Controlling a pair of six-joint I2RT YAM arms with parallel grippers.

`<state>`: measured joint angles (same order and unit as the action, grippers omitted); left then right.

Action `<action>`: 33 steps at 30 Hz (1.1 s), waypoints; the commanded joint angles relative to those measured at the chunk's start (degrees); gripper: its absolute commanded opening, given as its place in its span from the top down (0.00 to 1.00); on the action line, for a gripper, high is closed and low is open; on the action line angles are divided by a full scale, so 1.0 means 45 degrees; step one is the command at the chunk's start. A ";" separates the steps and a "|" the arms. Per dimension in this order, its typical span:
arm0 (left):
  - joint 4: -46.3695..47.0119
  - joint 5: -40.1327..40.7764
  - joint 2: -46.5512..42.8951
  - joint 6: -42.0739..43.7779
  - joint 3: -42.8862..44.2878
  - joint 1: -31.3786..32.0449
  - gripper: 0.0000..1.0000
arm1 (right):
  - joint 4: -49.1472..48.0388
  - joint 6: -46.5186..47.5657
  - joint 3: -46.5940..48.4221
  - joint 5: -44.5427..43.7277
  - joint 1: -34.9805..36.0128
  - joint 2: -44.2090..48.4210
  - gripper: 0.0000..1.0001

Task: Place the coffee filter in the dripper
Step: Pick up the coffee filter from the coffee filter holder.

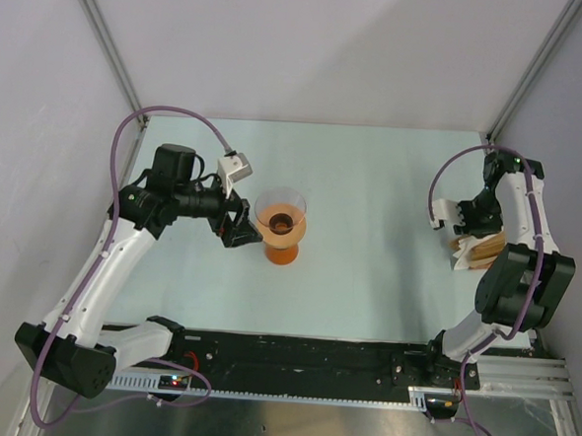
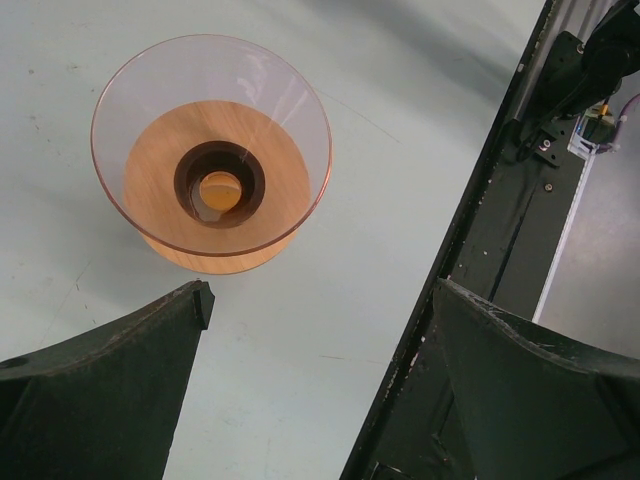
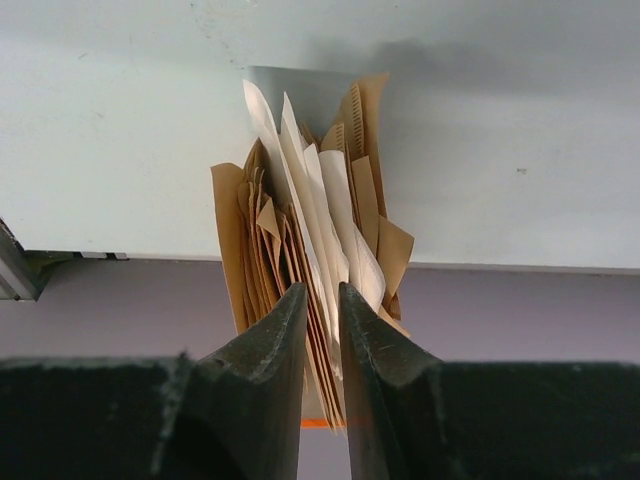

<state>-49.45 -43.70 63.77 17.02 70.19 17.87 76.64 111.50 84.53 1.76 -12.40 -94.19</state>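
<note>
Spanning the enclosure, a pale green bench sits between grey-white walls, a black rail along its near edge. One dripper stands left of centre, beside the spread left jaws. One paper stack at the right edge holds the white coffee filter; right jaws nearly together around leaves, grip I cannot tell.

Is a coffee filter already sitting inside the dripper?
No: in the left wrist view the dripper is empty, and its brown ring and orange base show plainly through the clear cone.
</note>
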 commanded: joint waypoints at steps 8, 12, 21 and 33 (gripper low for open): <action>0.0112 -0.0218 0.0156 0.0276 0.0533 0.0038 0.00 | 0.1561 0.0479 -0.0092 -0.0383 -0.0148 -0.0276 0.77; 0.0113 -0.0213 0.0177 0.0309 0.0554 0.0034 0.00 | 0.1452 0.0539 -0.0138 -0.0390 -0.0222 -0.0318 0.79; 0.0113 -0.0176 0.0285 0.0345 0.0597 0.0033 0.00 | 0.1255 0.0593 -0.0169 -0.0391 -0.0294 -0.0478 0.82; 0.0125 -0.0152 0.0362 0.0424 0.0609 0.0035 0.00 | 0.1423 0.0857 0.0121 -0.0391 -0.0518 -0.0355 1.00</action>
<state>-49.45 -43.70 65.39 17.10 70.61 17.87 76.53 113.01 83.99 0.62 -14.24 -96.16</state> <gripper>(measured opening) 0.996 0.011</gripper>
